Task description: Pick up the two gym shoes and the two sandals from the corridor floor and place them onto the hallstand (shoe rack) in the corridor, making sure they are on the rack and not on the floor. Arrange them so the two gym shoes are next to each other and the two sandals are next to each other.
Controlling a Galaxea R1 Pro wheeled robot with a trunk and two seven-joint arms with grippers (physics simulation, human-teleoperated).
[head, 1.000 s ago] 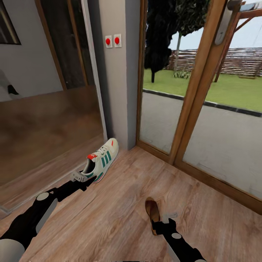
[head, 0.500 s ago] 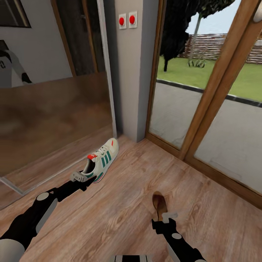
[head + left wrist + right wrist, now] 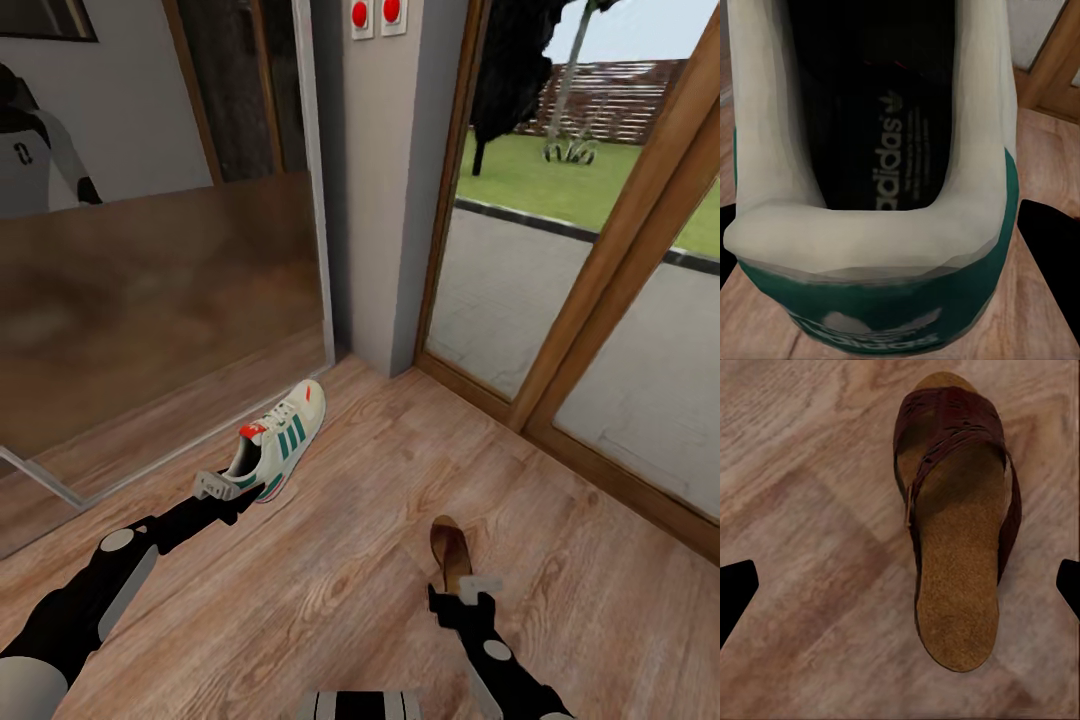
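Head view: our left gripper [image 3: 222,487] sits at the gym shoe [image 3: 277,440] heel, seemingly clamped on it, though the fingers are hard to make out | shoe left of centre, held off the corridor floor [image 3: 330,560] | right gripper [image 3: 462,592] fingers spread wide behind the sandal [image 3: 450,550], not touching.

black arms, grey joint caps, pale end effectors

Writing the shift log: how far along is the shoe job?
Nothing looks placed yet, and no rack is in sight. In hand: the left gripper is at the heel of a gym shoe, seemingly gripping it; the right gripper hangs open by a sandal on the floor. Left: racking and pairing all four.
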